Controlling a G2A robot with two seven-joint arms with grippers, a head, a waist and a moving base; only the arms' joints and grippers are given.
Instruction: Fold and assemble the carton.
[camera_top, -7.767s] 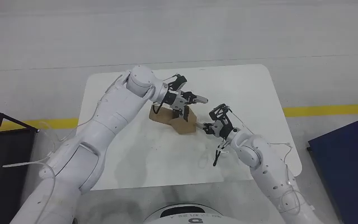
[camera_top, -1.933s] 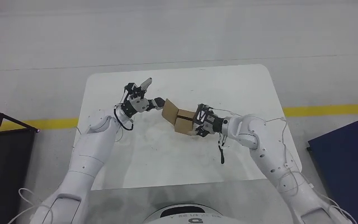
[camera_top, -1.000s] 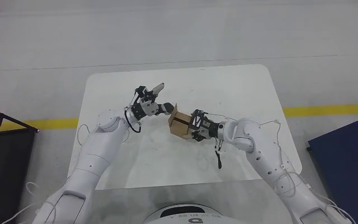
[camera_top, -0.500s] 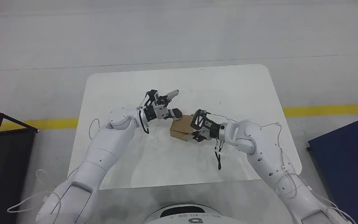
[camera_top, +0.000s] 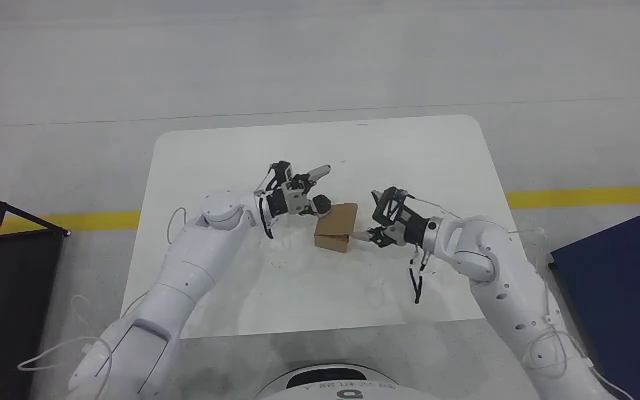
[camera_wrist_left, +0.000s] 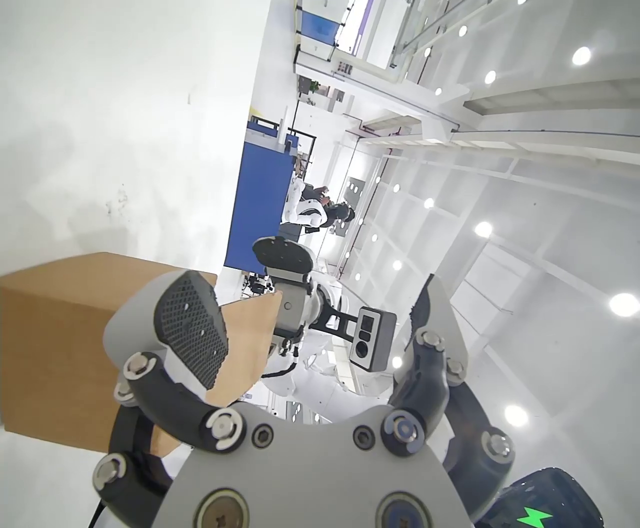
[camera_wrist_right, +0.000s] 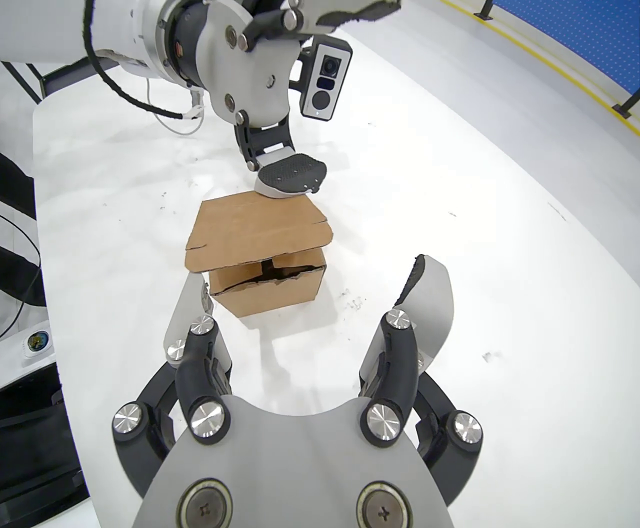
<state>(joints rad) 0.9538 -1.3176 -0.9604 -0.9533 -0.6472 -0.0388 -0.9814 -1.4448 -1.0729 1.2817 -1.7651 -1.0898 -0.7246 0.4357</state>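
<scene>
We logged the carton (camera_wrist_right: 260, 250) at the middle of the table (camera_top: 420, 160), top flap folded down (front seam gaping). The left gripper (camera_wrist_left: 310, 310), jaws spread, rested one pad on the flap, presumably pinning it. The right gripper (camera_wrist_right: 310, 285) hovered just beside, jaws spread and empty.

I have my left gripper (camera_top: 322, 188), a grey metal two-finger claw on the white left arm (camera_top: 210, 250), spread wide. Its wrist is rolled so that one black ribbed pad (camera_wrist_left: 192, 320) sits low and the other points up. My right gripper (camera_wrist_right: 310, 285), the same grey claw, is also spread wide and faces the left one from close by. The white right arm (camera_top: 500, 290) is bent at the elbow.
</scene>
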